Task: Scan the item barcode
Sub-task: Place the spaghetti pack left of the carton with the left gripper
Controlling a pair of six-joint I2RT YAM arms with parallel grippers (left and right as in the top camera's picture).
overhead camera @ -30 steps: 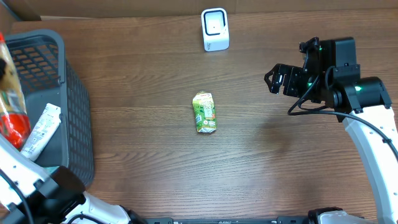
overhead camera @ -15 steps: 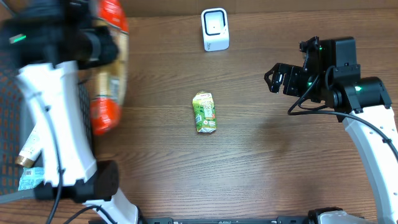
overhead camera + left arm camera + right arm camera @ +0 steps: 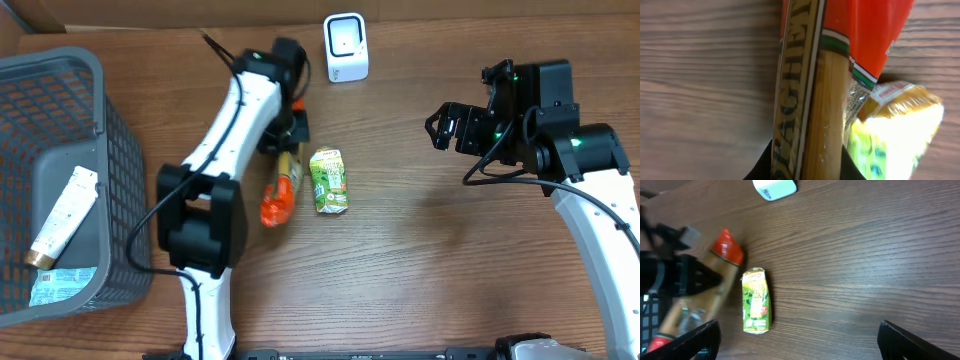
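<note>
Pinching the spaghetti packet (image 3: 279, 192) around its middle, the left gripper (image 3: 287, 137) holds it over the surface (image 3: 450, 285) beside a green carton (image 3: 329, 181), short of the scanner (image 3: 346, 47), probably to lay it down; the right gripper (image 3: 440, 126) is spread.

Long spaghetti pack (image 3: 281, 188), orange ends, clear middle, slants just beside the green pouch (image 3: 329, 181); white scanner (image 3: 346, 47) stands beyond.
</note>
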